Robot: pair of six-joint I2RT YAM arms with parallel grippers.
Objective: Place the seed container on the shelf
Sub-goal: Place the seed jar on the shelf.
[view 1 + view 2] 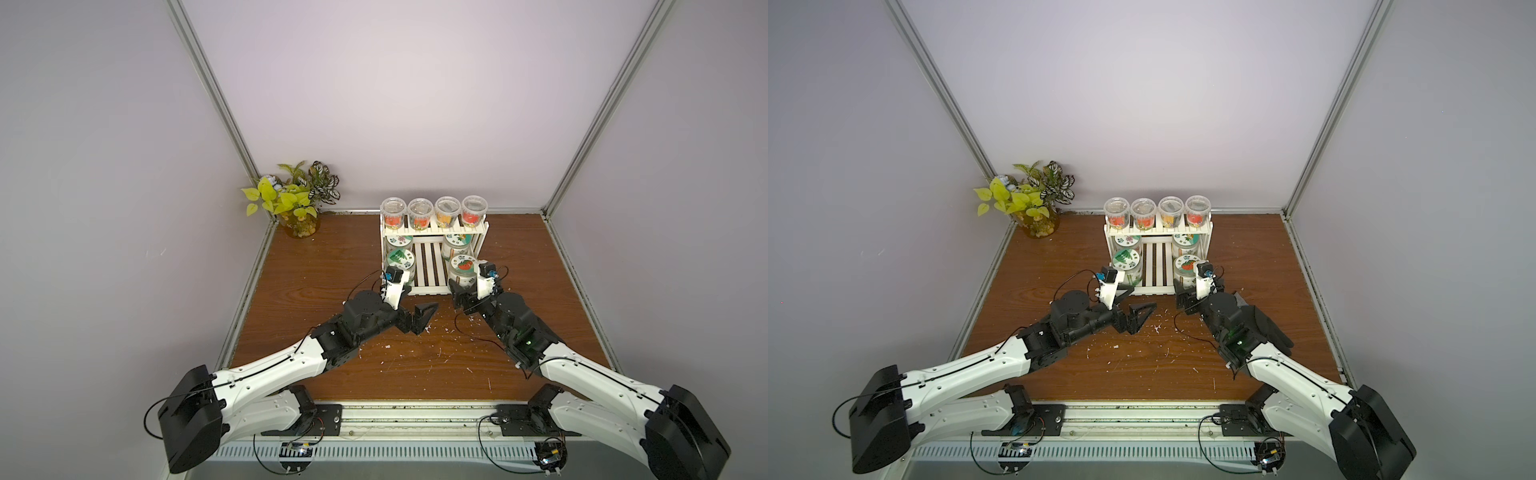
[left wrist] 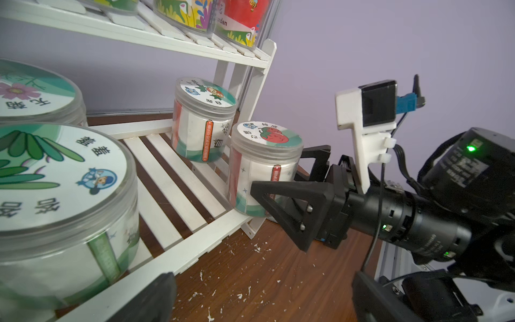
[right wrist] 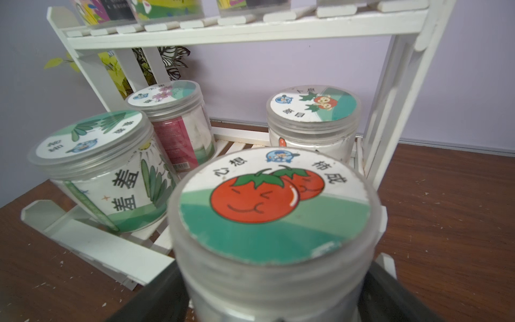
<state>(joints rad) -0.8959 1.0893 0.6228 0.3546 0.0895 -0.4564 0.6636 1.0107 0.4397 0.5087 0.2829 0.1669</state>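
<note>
The seed jar [image 3: 274, 206] stands on the shelf's [image 1: 432, 270] lower tier, at its front right corner. The right tool [image 2: 278, 178] straddles it; grip or gap, I cannot tell. The left tool [image 1: 426, 318] gapes wide over the table [image 1: 332, 270].

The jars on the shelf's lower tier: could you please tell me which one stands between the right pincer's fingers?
The tomato-lidded jar, at the shelf front on the right arm's side: the right pincer flanks it, and only its lid shows tomatoes.
</note>
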